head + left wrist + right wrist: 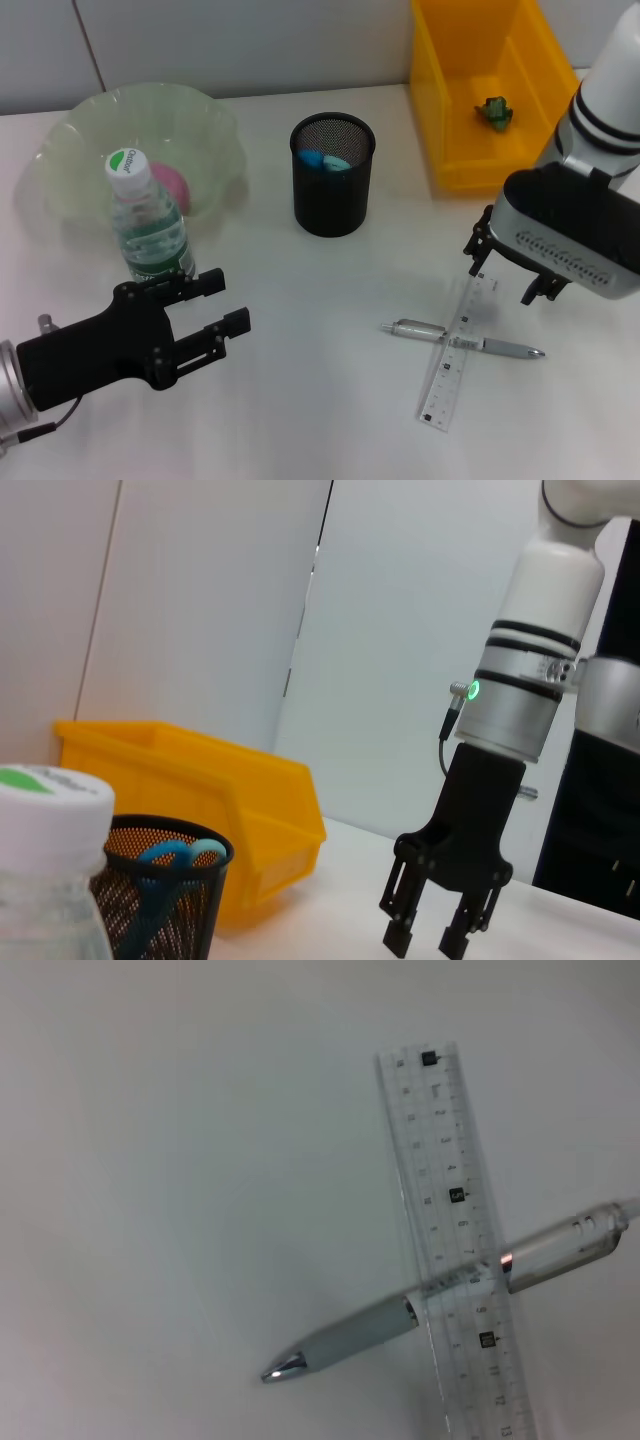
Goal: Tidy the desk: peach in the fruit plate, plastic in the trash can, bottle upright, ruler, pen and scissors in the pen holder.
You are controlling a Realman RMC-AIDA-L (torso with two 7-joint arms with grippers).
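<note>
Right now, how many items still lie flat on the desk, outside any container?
2: the pen and the ruler, crossing each other on the desk below the right claw. None seems hidden.

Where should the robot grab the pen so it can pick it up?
Probably from above, on the pen end sticking out past the ruler. It lies flat on the desk, crossing the ruler in the middle, so the ends are free. The right claw hangs open nearby.

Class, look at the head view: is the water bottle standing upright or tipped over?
Upright. The bottle stands on the desk with its white cap on top, in front of the fruit plate; the left gripper is beside it, not touching.
</note>
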